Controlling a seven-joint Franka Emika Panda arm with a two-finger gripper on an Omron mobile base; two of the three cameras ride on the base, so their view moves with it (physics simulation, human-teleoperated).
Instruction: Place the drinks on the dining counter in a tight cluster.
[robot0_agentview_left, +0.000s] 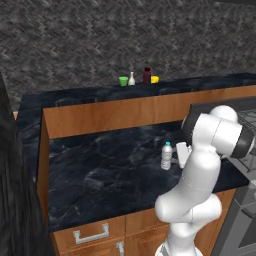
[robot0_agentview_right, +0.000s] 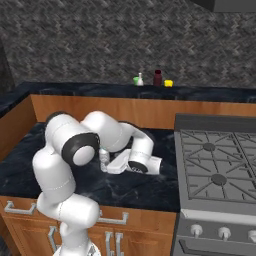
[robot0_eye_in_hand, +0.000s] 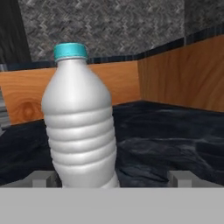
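The short opaque whitish-grey ribbed plastic bottle with a light-blue cap (robot0_eye_in_hand: 81, 118) stands upright on the lower black white-veined marble counter (robot0_agentview_left: 100, 175), at centre right of the left base view, just beside the white arm; it carries no label, and its contents cannot be told. In the hand view it rises at centre left, between the two light-grey fingertips (robot0_eye_in_hand: 41, 178) at the bottom edge. The hand (robot0_eye_in_hand: 111, 179) is spread wide, its tips either side of the bottle's base and apart from it. At top centre of the left base view, on the long upper dining counter with its wood-panelled riser (robot0_agentview_left: 200, 82), stand a dark maroon bottle (robot0_agentview_left: 147, 75) and a slim tan bottle with a white neck (robot0_agentview_left: 131, 79), close together, flanked by a small green cup (robot0_agentview_left: 123, 81) and a small yellow thing (robot0_agentview_left: 155, 79). Any label writing is too small to read.
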